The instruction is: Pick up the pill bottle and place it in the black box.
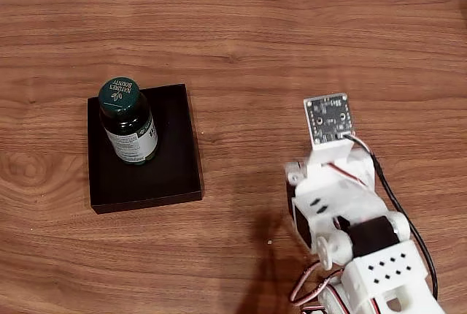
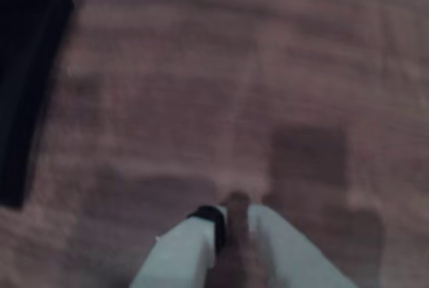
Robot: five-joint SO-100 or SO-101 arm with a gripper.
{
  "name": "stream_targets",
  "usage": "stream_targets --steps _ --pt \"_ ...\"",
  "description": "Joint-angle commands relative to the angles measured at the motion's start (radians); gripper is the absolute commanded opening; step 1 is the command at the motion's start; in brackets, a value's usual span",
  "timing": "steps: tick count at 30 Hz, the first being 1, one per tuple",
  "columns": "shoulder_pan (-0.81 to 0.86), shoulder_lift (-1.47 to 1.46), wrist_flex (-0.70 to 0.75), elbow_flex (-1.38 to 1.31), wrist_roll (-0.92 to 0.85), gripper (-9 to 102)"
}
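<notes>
The pill bottle (image 1: 128,121) is seen upright at the black box's (image 1: 171,175) far-left corner, while the gripper (image 2: 232,221) is nearly clenched, empty.

Through the blurry wrist view I see my gripper (image 2: 231,224) at the bottom edge, its 2 white fingers (image 2: 181,251) nearly together over bare wooden table (image 2: 201,87), with the black box (image 2: 27,80) at far left.
</notes>
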Motion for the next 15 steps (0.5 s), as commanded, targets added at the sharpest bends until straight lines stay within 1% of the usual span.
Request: stream_targets --steps 1,4,9,15 --pt "0.028 0.067 0.175 -0.018 -0.011 0" --pt "0.034 0.115 0.285 -0.018 -0.038 0" --pt "0.048 0.247 0.479 -0.018 -0.137 0" --pt "0.058 0.359 0.658 -0.018 -0.232 0"
